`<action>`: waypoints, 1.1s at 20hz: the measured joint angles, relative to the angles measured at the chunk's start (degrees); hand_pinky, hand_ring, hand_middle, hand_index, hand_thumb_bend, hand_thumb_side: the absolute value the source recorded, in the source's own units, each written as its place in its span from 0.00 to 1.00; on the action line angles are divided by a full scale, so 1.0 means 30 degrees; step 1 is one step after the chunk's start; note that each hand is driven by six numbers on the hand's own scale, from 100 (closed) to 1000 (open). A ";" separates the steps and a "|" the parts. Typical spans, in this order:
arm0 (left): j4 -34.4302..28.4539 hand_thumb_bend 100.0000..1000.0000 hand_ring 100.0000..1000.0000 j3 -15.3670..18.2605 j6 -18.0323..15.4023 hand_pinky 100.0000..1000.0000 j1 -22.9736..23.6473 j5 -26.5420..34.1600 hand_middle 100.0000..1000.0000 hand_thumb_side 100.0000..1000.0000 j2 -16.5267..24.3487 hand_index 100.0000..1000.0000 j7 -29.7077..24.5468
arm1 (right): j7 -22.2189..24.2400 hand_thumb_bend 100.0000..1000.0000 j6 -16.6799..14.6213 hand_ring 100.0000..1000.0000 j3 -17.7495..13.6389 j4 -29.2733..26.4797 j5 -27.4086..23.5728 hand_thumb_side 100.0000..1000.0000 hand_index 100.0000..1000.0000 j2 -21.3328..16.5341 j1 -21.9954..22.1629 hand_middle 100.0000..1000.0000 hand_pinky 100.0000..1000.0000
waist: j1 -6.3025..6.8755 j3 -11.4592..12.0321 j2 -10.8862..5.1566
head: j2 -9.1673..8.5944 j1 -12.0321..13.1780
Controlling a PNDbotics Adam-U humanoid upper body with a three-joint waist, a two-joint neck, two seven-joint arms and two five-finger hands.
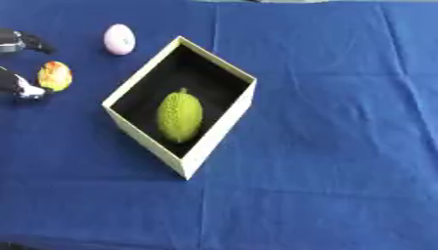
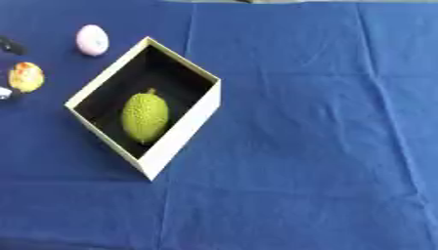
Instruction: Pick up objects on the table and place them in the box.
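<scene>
A creased blue cloth (image 1: 325, 146) fills the frame, and left of centre an open cream box (image 1: 224, 128) sits cornerwise holding a bumpy green fruit (image 1: 180, 116), long axis near vertical with stem toward the top, while at the left edge the left hand (image 1: 19, 86) flanks a yellow-orange fruit (image 1: 54, 75) with fingers apart, below a pale pink egg shape (image 1: 119, 39).

Your box (image 1: 219, 128) stands on the tablecloth (image 1: 342, 146), left of its middle, with a durian-like fruit (image 1: 180, 117) inside. Left of the box lie an egg-shaped object (image 1: 119, 39), farther back, and a mango-like fruit (image 1: 54, 75) nearer you. Your left hand (image 1: 21, 85) is at the left edge, its fingers on either side of that fruit.
</scene>
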 measured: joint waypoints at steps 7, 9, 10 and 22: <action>0.0415 0.27 0.86 0.0116 0.0572 0.84 -0.0009 -0.0685 0.79 0.38 -0.0257 0.92 0.0821 | 0.0235 0.00 0.0235 0.83 0.0000 0.0000 -0.0001 0.46 0.71 0.0315 0.0198 0.38 0.88 | -0.0019 0.0004 0.0000 | -0.0008 0.0018; 0.0551 0.27 0.86 0.0116 0.0674 0.84 -0.0009 -0.0728 0.79 0.38 -0.0341 0.92 0.1138 | 0.0273 0.00 0.0273 0.83 0.0000 -0.0001 -0.0001 0.46 0.71 0.0335 0.0243 0.38 0.88 | -0.0021 0.0004 0.0000 | -0.0008 0.0039; 0.0592 0.27 0.86 0.0116 0.0695 0.84 -0.0010 -0.0760 0.79 0.38 -0.0342 0.92 0.1247 | 0.0285 0.00 0.0285 0.83 0.0000 -0.0001 -0.0001 0.46 0.71 0.0335 0.0248 0.38 0.88 | -0.0021 0.0005 0.0000 | -0.0008 0.0052; 0.0818 0.18 0.74 0.0097 0.1242 0.76 -0.0022 -0.1534 0.65 0.31 -0.0665 0.82 0.2152 | 0.0468 0.00 0.0612 0.84 -0.0055 -0.0001 0.0060 0.46 0.71 0.0693 0.0485 0.36 0.88 | 0.0034 -0.0053 0.0000 | -0.0050 0.0174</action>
